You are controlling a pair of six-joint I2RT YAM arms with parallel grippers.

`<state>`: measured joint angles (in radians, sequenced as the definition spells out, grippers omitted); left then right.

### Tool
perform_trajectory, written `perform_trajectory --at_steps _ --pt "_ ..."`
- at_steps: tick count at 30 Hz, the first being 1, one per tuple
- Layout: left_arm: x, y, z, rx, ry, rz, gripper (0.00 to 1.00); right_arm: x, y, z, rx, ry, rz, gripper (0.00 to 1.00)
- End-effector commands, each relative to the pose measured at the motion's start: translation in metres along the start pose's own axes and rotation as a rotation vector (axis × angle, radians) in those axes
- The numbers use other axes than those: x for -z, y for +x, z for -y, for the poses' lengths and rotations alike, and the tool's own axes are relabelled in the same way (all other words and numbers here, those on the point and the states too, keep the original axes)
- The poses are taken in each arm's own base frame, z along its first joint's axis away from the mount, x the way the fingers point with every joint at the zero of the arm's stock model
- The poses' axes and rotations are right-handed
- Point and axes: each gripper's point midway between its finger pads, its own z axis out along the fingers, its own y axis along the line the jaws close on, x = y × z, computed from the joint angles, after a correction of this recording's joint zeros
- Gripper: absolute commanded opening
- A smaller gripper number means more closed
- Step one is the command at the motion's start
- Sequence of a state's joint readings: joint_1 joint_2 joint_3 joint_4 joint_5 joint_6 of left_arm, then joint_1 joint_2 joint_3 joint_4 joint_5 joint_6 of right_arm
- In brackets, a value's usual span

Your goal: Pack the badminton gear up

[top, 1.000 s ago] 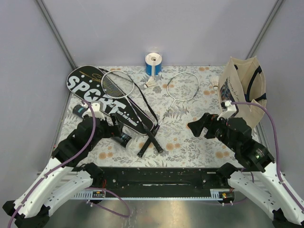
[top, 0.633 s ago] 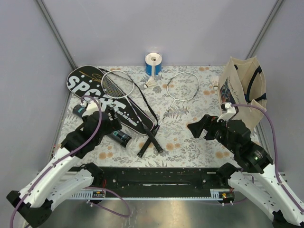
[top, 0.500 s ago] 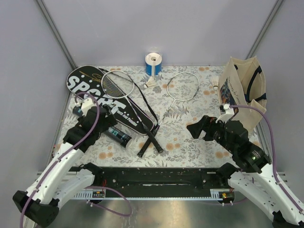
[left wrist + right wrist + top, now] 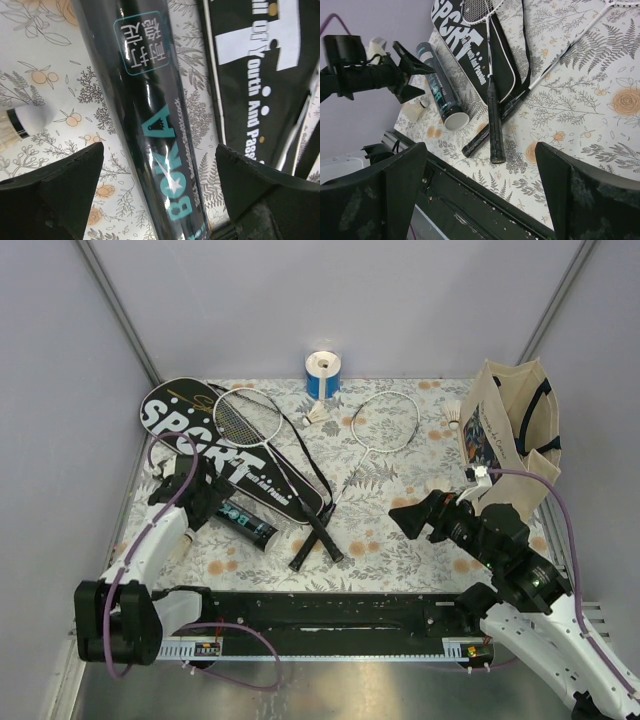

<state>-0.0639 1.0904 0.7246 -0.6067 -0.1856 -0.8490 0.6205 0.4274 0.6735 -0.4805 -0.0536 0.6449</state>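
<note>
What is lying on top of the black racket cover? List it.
One racket lies on the cover, head overlapping its wide end, shaft running down it. Anything inside or beneath the cover is hidden.

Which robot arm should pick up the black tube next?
Left. Its open hand hangs right over the black tube, one finger each side. The right hand is open too, but sits far from it.

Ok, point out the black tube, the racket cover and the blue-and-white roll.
black tube [image 4: 147,115], left wrist view, glossy side
racket cover [image 4: 180,420], top view, SPORT lettering
blue-and-white roll [image 4: 323,387], top view, blue side
</note>
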Motion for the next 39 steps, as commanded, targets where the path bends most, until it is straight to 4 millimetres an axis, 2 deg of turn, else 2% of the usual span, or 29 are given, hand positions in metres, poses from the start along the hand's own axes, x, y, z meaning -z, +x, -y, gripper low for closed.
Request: perform_trajectory --at_steps 1,6,11,16,20,22,24,28,32,37,39 --pt "-0.018 -0.001 0.014 0.061 0.057 -0.023 0.95 0.002 -0.007 -0.013 0.018 -0.067 0.026 0.99" --pt "-0.037 0.015 0.004 0.076 0.000 -0.086 0.95 0.001 -0.004 -0.013 0.014 -0.073 0.014 0.99" --pt "-0.053 0.027 0.003 0.098 -0.013 -0.132 0.93 0.005 -0.001 -0.023 0.031 -0.125 -0.009 0.99" --pt "-0.056 0.037 0.001 0.118 -0.009 -0.173 0.78 0.006 0.000 -0.021 0.044 -0.121 -0.011 0.99" --pt "-0.036 0.033 0.009 0.149 0.056 -0.157 0.66 0.007 0.006 -0.019 0.068 -0.127 -0.027 0.97" --pt "-0.020 0.027 0.018 0.168 0.121 -0.140 0.58 0.007 0.009 -0.021 0.068 -0.150 -0.030 0.93" --pt "-0.004 0.023 0.025 0.188 0.182 -0.120 0.54 0.004 0.013 -0.023 0.052 -0.181 -0.034 0.89" --pt "0.027 0.022 0.038 0.237 0.301 -0.115 0.52 -0.006 0.016 -0.036 -0.019 -0.274 -0.023 0.82" --pt "0.058 0.023 0.051 0.295 0.437 -0.121 0.52 -0.023 0.014 -0.037 -0.042 -0.285 -0.012 0.75" --pt "0.078 0.025 0.054 0.339 0.526 -0.119 0.48 -0.047 0.013 -0.036 -0.058 -0.240 -0.014 0.67" --pt "0.082 0.027 0.053 0.359 0.541 -0.118 0.45 -0.055 0.014 -0.048 -0.051 -0.265 -0.013 0.65"
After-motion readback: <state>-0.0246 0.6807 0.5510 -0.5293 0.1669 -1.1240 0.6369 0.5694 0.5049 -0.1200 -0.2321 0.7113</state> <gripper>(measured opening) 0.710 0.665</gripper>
